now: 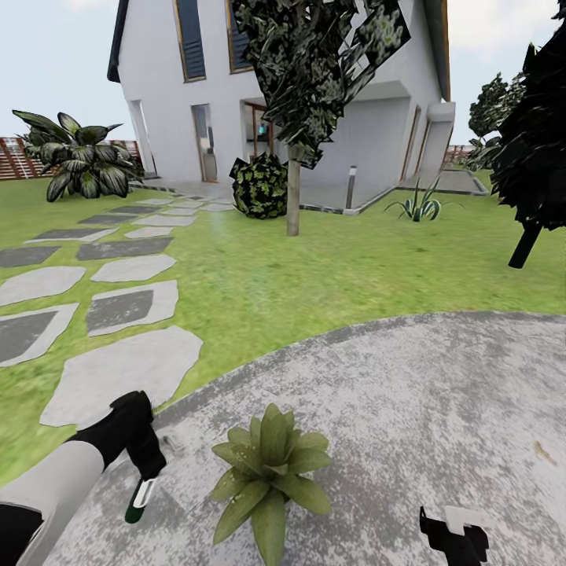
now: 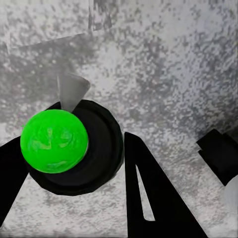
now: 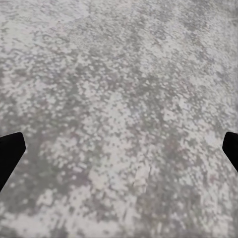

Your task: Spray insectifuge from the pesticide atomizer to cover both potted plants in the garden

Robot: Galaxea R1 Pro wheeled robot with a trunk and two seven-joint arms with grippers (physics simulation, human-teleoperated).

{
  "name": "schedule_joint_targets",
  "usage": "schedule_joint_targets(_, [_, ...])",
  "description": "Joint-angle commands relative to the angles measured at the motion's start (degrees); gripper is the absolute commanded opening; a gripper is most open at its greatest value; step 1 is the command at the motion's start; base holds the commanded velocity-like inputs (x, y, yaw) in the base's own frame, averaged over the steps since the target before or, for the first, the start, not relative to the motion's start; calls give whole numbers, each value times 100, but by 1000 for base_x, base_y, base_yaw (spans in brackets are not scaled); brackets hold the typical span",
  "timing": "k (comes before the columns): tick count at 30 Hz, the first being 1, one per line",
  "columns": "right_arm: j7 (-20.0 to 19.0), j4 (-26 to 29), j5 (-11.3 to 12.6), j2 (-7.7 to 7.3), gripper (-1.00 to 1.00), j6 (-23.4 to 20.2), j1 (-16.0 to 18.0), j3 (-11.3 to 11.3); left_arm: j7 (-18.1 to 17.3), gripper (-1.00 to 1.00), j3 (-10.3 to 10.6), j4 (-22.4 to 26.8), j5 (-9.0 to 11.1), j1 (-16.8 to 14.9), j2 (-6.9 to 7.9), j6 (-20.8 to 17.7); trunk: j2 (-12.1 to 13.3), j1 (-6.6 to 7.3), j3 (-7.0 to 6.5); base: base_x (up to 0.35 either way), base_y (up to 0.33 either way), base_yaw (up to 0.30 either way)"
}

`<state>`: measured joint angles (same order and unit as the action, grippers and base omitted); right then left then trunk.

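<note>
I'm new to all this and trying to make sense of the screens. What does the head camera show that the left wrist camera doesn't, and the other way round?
Head camera alone: the white house, the lawn, the stepping stones, trees, and a potted plant on the paving.

Left wrist camera alone: a close look down on the sprayer, with a bright green round part and a black disc around it, between the dark fingers.

Both: the left end effector holding the sprayer, over the grey speckled patio.

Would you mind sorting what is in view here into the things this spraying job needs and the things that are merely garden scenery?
Belonging to the job:
- pesticide atomizer, held in the left gripper
- potted plant on the paved patio

Just scenery:
- stepping stones
- lawn
- white house
- tree
- dark bush
- spiky grass clump
- wooden fence
</note>
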<state>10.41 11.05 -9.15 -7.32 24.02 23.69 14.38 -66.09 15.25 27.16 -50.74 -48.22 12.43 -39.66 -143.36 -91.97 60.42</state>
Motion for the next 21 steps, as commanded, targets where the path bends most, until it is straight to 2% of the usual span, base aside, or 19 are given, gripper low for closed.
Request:
schedule_joint_targets(1, [22,-7,-60,0,100,15,4,29,9,-100,28,11,-15,4,11,-36,-2,1,5,0,0,-2])
schedule_joint_targets(6, [20,-7,-60,2,100,15,4,29,330,-100,-3,-45,0,23,-22,-32,-2,1,5,0,0,0])
schedule_joint_targets(12, [8,-6,-60,1,100,15,4,29,396,-100,-17,-80,3,43,-27,-26,-2,1,1,53,6,-82])
schedule_joint_targets(18, [13,-7,-60,2,100,15,4,29,420,-100,-13,-77,40,321,-54,-12,-2,1,-7,43,61,-138])
schedule_joint_targets(21, [14,-6,-60,2,100,15,4,29,645,-100,-48,-50,60,360,-35,-6,-2,1,-7,2,10,-10])
